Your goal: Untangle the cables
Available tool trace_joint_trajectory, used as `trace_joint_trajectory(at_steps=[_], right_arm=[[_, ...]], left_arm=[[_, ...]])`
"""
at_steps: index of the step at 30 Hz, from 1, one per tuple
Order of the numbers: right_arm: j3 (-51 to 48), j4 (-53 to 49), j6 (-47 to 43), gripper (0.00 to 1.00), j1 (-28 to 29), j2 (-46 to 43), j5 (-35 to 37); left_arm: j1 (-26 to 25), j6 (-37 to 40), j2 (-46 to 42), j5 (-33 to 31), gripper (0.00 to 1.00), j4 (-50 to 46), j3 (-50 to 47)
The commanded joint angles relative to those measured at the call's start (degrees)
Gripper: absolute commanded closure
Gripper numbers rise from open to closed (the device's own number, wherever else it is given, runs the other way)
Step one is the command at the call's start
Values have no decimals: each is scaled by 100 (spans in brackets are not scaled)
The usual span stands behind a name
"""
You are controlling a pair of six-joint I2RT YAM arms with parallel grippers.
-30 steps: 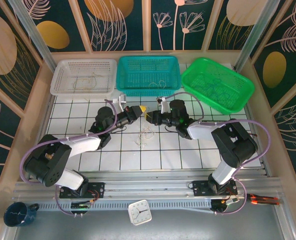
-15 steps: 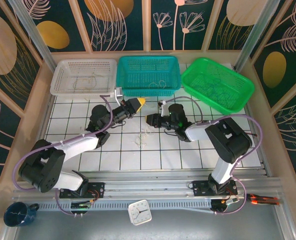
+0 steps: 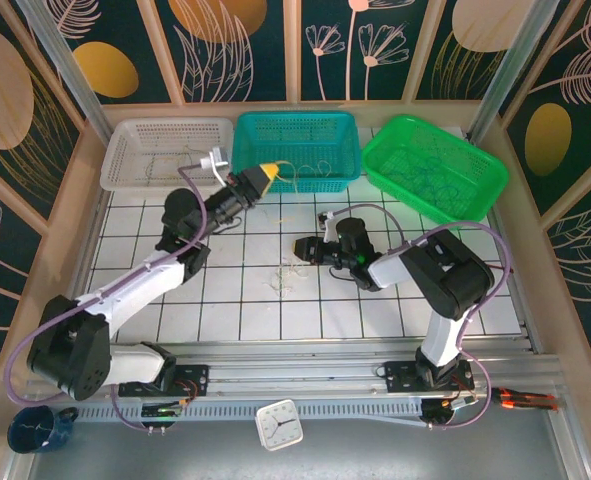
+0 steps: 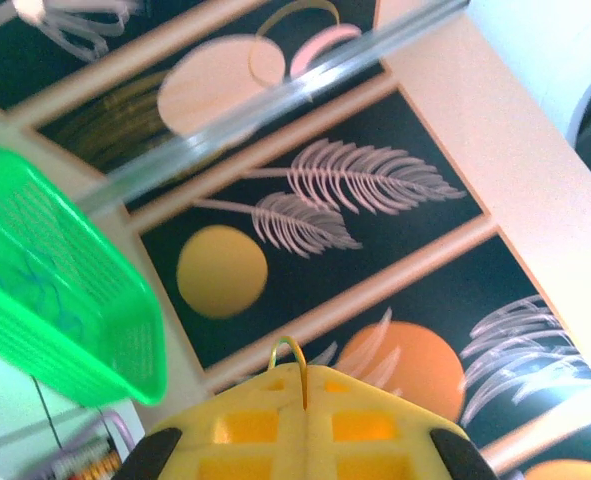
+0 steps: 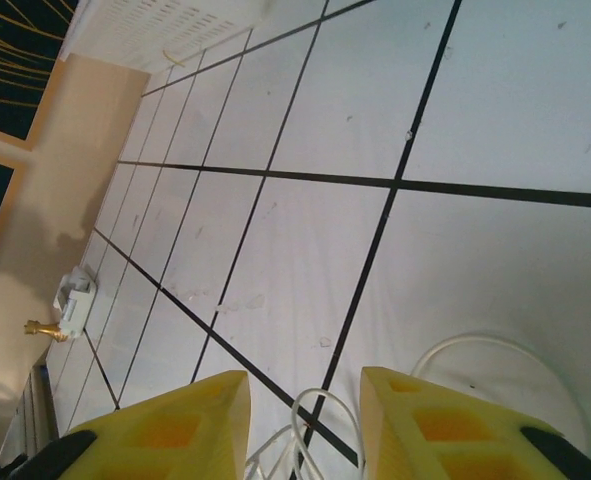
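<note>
Status: left gripper (image 3: 267,177) pressed shut on a tan-yellow cable (image 4: 288,350), right gripper (image 5: 305,385) spread, gripping nothing.
Left is up by the teal basket (image 3: 320,183) front-left corner; right sits low over the worktop (image 3: 375,300), with the tangled cables (image 3: 289,276) just beside it.

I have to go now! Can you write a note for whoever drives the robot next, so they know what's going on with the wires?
Left pincer: shut on a thin tan-yellow wire, raised beside the teal plastic basket.
Right pincer: open, low over the white tiled table, with whitish wire loops under it, not gripped.
Cables: small tangle of thin wires mid-table; loose wires lie in the white basket, the teal one and the green basket.
Done: one wire lifted. Left: drop it off, then separate the tangle.
</note>
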Motion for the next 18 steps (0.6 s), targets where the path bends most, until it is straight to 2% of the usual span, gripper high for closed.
trace_joint_trajectory(at_steps=[1, 5, 10, 18], right_arm=[[-3, -41, -104, 62, 62, -413, 131], [118, -361, -251, 57, 71, -684, 209], [232, -691, -375, 54, 56, -971, 326], [272, -1534, -625, 52, 68, -1778, 784]], left_arm=[[608, 363, -84, -85, 100, -610, 325], [1417, 490, 133, 18, 100, -881, 682], [2190, 660, 602, -30, 100, -1091, 1137], [2889, 1494, 1542, -556, 100, -1733, 1914]])
